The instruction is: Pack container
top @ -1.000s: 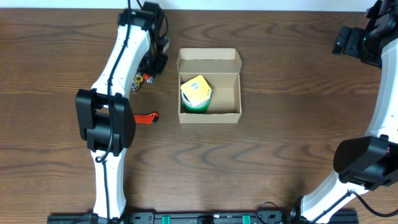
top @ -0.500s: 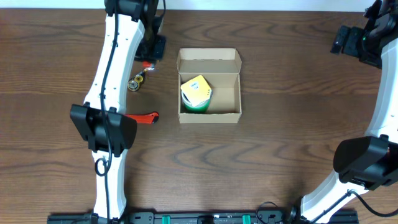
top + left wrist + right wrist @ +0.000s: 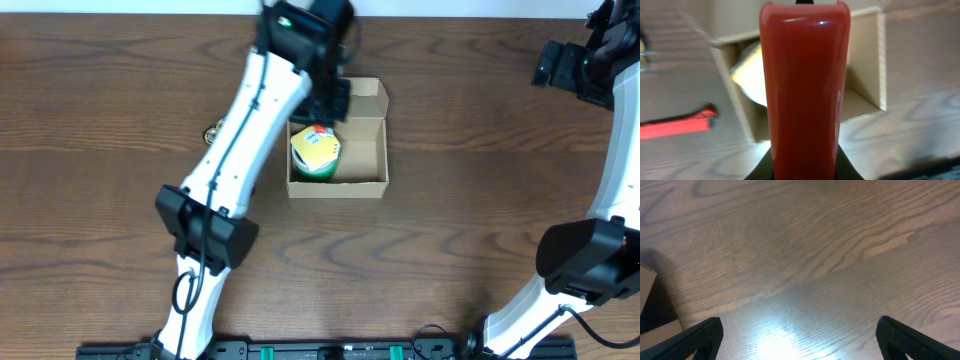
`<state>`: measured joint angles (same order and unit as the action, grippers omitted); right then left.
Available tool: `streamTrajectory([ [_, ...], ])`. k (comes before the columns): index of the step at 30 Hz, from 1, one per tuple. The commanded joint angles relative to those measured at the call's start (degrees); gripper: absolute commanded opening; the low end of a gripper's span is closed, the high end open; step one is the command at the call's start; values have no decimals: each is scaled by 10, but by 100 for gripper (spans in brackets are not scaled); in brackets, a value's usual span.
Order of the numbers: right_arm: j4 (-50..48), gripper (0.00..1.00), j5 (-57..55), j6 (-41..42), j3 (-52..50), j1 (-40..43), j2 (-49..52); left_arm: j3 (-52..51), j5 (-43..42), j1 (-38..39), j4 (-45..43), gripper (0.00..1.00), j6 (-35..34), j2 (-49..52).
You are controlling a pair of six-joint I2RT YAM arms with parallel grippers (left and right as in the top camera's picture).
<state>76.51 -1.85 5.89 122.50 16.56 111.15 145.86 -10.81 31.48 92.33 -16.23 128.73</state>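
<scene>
The container [image 3: 338, 140] sits on the desk [image 3: 450, 220] around its middle, toward the far edge. It is open at the top, and its flap lid [image 3: 337, 95] is folded back on the far side.

From overhead, the left pincer [image 3: 325, 112] hangs over the box's far-left part, and only a small spot of red shows beneath it. The left wrist view shows far more: a glossy red bar [image 3: 805, 90] with a rounded end fills the middle of the frame, clamped between the nearly closed fingers, with the open box below it.

That view also shows a red-orange tool [image 3: 677, 125] lying on the desk beside the box; overhead, the arm covers that spot. Only the overhead view shows clearly the yellow-topped green item [image 3: 315, 150] inside the box and a small brass-coloured thing [image 3: 212, 133] on the desk to the box's left.

The right pincer [image 3: 800, 340] is spread wide and empty, over bare wood well away from the box.

The yellow top carries small print, too small to read. The cardboard is plain.
</scene>
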Motion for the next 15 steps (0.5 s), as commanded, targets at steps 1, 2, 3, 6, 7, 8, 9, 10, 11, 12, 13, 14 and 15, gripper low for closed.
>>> streamTrajectory([
  [1, 2, 99, 4, 9, 0, 5, 5, 14, -4, 17, 45, 5, -63, -21],
  [2, 2, 99, 4, 9, 0, 5, 5, 13, -4, 22, 45, 6, -73, -21],
  [3, 2, 99, 4, 9, 0, 5, 5, 11, -4, 26, 45, 6, -83, -21],
  [6, 2, 99, 4, 9, 0, 5, 5, 7, 2, 34, 45, 6, -103, -21],
  [7, 2, 99, 4, 9, 0, 5, 5, 4, 7, 35, 45, 6, -110, -20],
  [8, 2, 99, 4, 9, 0, 5, 5, 3, 9, 35, 45, 6, -114, -20],
  [9, 2, 99, 4, 9, 0, 5, 5, 0, 12, 35, 45, 6, -120, -19],
  [10, 2, 99, 4, 9, 0, 5, 5, -3, 14, 35, 45, 6, -123, -18],
  [11, 2, 99, 5, 9, 0, 5, 5, -6, 15, 35, 45, 6, -125, -16],
  [12, 2, 99, 7, 9, 0, 5, 5, -11, 17, 36, 44, 6, -132, -15],
  [13, 2, 99, 9, 9, 0, 5, 5, -18, 18, 37, 42, 6, -137, -13],
  [14, 2, 99, 9, 9, 0, 5, 5, -27, 18, 39, 35, 6, -139, -12],
  [15, 2, 99, 9, 9, 0, 5, 5, -35, 20, 42, 29, 6, -141, -11],
])
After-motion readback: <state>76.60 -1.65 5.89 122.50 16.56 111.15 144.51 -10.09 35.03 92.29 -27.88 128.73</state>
